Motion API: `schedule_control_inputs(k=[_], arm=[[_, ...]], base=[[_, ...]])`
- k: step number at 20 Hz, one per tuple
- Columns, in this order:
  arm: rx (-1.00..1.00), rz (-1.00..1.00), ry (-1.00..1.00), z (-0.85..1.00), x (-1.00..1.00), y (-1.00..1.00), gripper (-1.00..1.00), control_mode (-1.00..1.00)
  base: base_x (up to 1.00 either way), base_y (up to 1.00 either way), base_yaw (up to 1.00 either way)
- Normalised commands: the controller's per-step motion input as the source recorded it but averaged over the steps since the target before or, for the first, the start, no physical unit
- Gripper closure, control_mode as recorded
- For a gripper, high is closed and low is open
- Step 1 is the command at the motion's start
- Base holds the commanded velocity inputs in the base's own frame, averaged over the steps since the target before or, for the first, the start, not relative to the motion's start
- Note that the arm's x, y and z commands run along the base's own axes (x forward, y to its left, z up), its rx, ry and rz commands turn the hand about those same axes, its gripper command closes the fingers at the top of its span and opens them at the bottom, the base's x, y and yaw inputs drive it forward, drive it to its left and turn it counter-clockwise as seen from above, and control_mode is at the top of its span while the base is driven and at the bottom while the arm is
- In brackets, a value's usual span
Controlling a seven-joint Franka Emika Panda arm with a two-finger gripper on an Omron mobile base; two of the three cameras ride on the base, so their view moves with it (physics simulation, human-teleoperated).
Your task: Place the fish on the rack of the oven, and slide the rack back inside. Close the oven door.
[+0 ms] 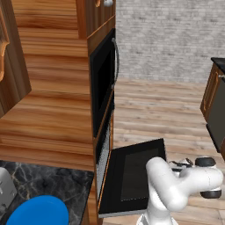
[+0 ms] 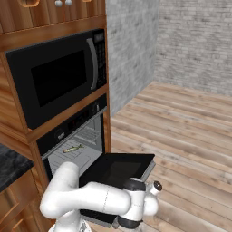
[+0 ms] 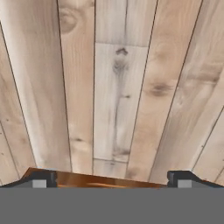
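The oven (image 2: 68, 124) stands open in the wooden cabinetry, its black door (image 2: 118, 168) dropped flat. The door (image 1: 134, 173) also shows from the left side. Inside the cavity lies the wire rack (image 2: 84, 158), and on it rests the small yellowish fish (image 2: 72, 148). My gripper (image 3: 111, 179) points down at the plank floor, beyond the door's free edge. It is open, with nothing between its fingertips (image 3: 41, 178). A thin brown strip shows at the bottom between them; I cannot tell what it is.
The black microwave (image 2: 59, 77) sits above the oven. A blue plate (image 1: 39, 213) and a silver appliance (image 1: 5, 189) stand on the dark marble counter (image 1: 52, 180) at left. A wooden cabinet (image 1: 214, 99) stands far right across open plank floor (image 2: 190, 136).
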Motion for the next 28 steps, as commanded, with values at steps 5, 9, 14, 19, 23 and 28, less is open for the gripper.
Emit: schedule_control_inputs(k=[5,9,14,19,23,28], arm=[[0.54,0.09,-0.18,-0.49,-0.12,0.16,-1.00,-1.00],[0.64,0.09,-0.25,-0.28,-0.10,0.48,-1.00,-1.00],[0.57,0.15,-0.24,-0.06,0.01,0.90,-1.00,-1.00],[0.45,0.24,-0.17,0.00,0.20,1.00,-1.00,-1.00],[0.37,0.25,-0.10,0.00,0.36,1.00,-1.00,-1.00],[0.30,0.25,-0.09,-0.01,0.39,1.00,-1.00,-1.00]], base=[[0.00,0.00,0.00],[0.00,0.00,0.00],[0.00,0.00,0.00],[0.00,0.00,0.00],[0.00,0.00,0.00],[0.00,0.00,0.00]])
